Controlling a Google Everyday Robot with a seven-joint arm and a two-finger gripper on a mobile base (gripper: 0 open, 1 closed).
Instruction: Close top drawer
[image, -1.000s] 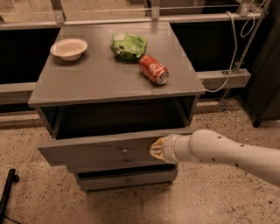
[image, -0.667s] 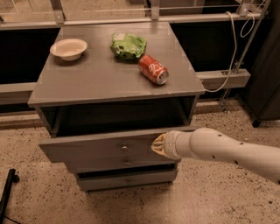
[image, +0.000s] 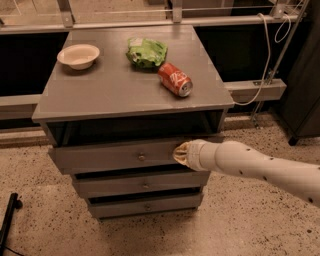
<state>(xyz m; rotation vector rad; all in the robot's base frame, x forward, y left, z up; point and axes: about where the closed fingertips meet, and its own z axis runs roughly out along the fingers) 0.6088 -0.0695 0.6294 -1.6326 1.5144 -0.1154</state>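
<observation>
The top drawer (image: 100, 157) is a grey wood-grain drawer with a small brass knob (image: 142, 157) at the centre of its front panel. It stands out a short way from the cabinet, with a dark gap above it. My gripper (image: 180, 154) is at the end of a white arm (image: 260, 167) that comes in from the right. It presses against the right part of the drawer's front panel, to the right of the knob.
On the cabinet top (image: 115, 87) lie a white bowl (image: 78, 55), a green bag (image: 146, 52) and a red can (image: 175, 79) on its side. Two lower drawers (image: 145, 185) sit below. A white cable (image: 265, 60) hangs at the right. A dark stand base (image: 9, 220) is on the floor at left.
The top drawer has slid further into the cabinet, and my gripper has moved with its front panel toward the cabinet.
</observation>
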